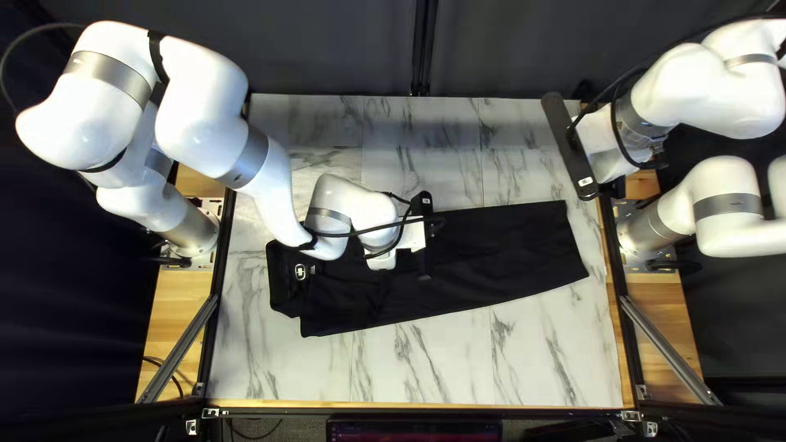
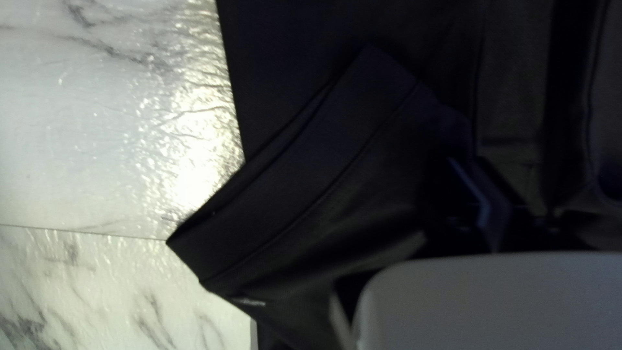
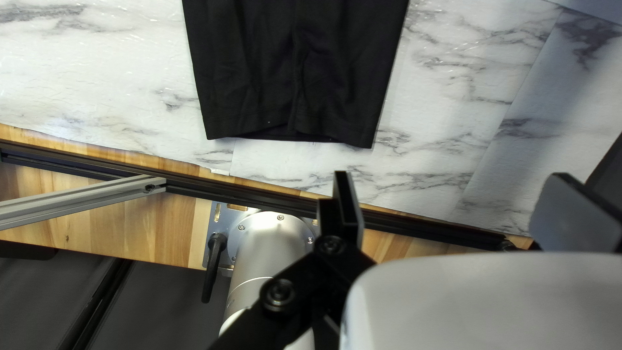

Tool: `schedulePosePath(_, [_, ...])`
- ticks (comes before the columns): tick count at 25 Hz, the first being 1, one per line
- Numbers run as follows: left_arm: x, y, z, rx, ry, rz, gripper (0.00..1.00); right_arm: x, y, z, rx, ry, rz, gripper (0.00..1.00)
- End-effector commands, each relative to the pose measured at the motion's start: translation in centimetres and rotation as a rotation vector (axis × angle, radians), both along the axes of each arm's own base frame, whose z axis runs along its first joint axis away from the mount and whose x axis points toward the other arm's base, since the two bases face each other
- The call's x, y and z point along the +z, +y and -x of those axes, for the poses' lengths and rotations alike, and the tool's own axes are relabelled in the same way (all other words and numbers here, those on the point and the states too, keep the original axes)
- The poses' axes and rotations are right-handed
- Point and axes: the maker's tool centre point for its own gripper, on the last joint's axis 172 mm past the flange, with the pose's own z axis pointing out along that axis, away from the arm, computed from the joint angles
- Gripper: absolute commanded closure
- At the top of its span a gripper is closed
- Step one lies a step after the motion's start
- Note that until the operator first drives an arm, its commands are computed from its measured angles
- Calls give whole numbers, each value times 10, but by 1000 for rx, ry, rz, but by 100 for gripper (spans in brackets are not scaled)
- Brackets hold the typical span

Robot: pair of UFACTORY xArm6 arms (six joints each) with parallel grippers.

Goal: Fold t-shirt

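A black garment (image 1: pixel 508 245), more like trousers than a t-shirt, lies lengthwise on the table; its labelled end is at the left of the top left view. My left gripper (image 1: pixel 422 237) is low over its middle. Around my left gripper (image 2: pixel 483 207) in the left wrist view, dark cloth (image 2: pixel 311 162) shows a turned-over, banded edge; what its tips touch is lost in black. My right gripper (image 1: pixel 577 155) hangs above the table's right edge, off the garment. In the right wrist view my right gripper (image 3: pixel 457 207) is open and holds nothing, with the garment's hemmed end (image 3: pixel 291 97) ahead.
The marble-patterned table top (image 1: pixel 458 360) shows around the garment. A dark metal rail (image 3: pixel 188 188) and the right arm's base (image 3: pixel 269 240) are below my right gripper. Slanting metal braces (image 1: pixel 671 352) stand outside the table's sides.
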Motion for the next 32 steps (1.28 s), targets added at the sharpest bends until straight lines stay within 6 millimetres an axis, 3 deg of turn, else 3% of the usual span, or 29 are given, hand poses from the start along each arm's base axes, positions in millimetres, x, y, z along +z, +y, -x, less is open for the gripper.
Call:
schedulePosePath(1, [6, -9, 3, -2, -4, -13, 100, 0, 0, 0, 0, 0, 0, 0])
schedulePosePath(7, [4, -19, 5, -11, -3, -16, 100, 0, 0, 0, 0, 0, 0, 0])
schedulePosePath(8, [3, -19, 5, -11, -2, -14, 94, 0, 0, 0, 0, 0, 0, 0])
schedulePosePath(9, [1, -20, 6, -13, -1, -10, 62, 0, 0, 0, 0, 0, 0, 0])
schedulePosePath(10, [0, -21, 7, -14, 0, -9, 0, 0, 0, 0, 0, 0, 0, 0])
schedulePosePath(19, [18, -23, 11, -20, 0, -10, 0, 0, 0, 0, 0, 0, 0, 0])
schedulePosePath(25, [13, -25, 10, -26, -2, 1, 0, 0, 0, 0, 0, 0, 0, 0])
schedulePosePath(28, [14, -24, 15, -22, -3, 2, 0, 0, 0, 0, 0, 0, 0, 0])
schedulePosePath(32, [29, -24, 29, -12, -8, -11, 0, 0, 0, 0, 0, 0, 0, 0])
